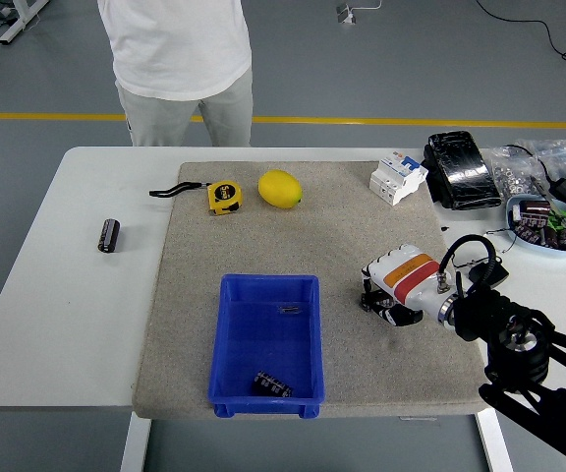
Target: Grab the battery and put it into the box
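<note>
A blue box stands on the grey mat near the table's front edge. In its near end lies a dark cylindrical battery. A second black battery lies on the bare white table at the far left. My right hand, white with an orange stripe, hovers low over the mat to the right of the box. Its dark fingers hang relaxed and bent downward with nothing between them. No left arm shows.
At the mat's far edge are a yellow tape measure, a lemon and a white breaker. A black pouch, bags of parts and a bowl crowd the right. A person stands behind the table.
</note>
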`<state>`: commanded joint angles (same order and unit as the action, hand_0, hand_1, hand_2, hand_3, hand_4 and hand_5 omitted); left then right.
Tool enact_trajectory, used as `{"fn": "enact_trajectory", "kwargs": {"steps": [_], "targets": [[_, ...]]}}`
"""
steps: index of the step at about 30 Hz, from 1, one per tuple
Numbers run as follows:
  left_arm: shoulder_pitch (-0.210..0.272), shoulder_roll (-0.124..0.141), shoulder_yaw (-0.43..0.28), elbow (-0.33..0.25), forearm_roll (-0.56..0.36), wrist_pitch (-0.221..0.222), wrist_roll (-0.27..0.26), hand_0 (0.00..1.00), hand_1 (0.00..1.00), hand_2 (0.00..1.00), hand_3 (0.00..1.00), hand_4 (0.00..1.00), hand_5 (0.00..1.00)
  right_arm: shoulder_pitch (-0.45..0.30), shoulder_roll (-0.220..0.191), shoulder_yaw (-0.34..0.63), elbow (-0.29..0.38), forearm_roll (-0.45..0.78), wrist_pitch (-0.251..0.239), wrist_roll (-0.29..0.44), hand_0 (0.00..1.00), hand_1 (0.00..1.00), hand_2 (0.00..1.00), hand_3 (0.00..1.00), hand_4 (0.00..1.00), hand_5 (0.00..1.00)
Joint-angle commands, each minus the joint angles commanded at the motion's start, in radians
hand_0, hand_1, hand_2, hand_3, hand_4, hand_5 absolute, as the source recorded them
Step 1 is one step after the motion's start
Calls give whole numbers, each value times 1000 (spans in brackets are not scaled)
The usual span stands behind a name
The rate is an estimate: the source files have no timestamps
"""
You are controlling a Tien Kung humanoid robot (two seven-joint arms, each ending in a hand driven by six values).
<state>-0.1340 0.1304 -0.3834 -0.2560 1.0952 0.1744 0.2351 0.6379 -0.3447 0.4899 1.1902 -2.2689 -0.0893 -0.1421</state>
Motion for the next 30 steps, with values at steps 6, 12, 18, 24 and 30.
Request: {"fn": "enact_trajectory", "kwargs": {"steps": [6,12,18,24,30], "targets": [[-1,1,-2,0,4,-2,0,701,690,729,626,647,653,1,-2,8,4,0,18,7,487,586,641,621,837,118],[0,2,-5,0,8,-4,1,701,689,728,627,647,653,2,-4,18,12,0,24,9,491,587,629,627,836,119],[1,1,-4,0,6,-5,1,701,689,728,626,648,654,3,-3,13,-6,0,17,17,475,571,613,614,833,119],[0,1,-4,-1,7,-6,2,701,688,729,626,647,653,4,-1,9,-23,0,-10,21,443,548,587,587,818,112],[1,1,-3,-1,7,-6,2,701,689,728,626,647,653,3,1,8,-40,0,-29,24,403,487,525,515,759,79]]}}
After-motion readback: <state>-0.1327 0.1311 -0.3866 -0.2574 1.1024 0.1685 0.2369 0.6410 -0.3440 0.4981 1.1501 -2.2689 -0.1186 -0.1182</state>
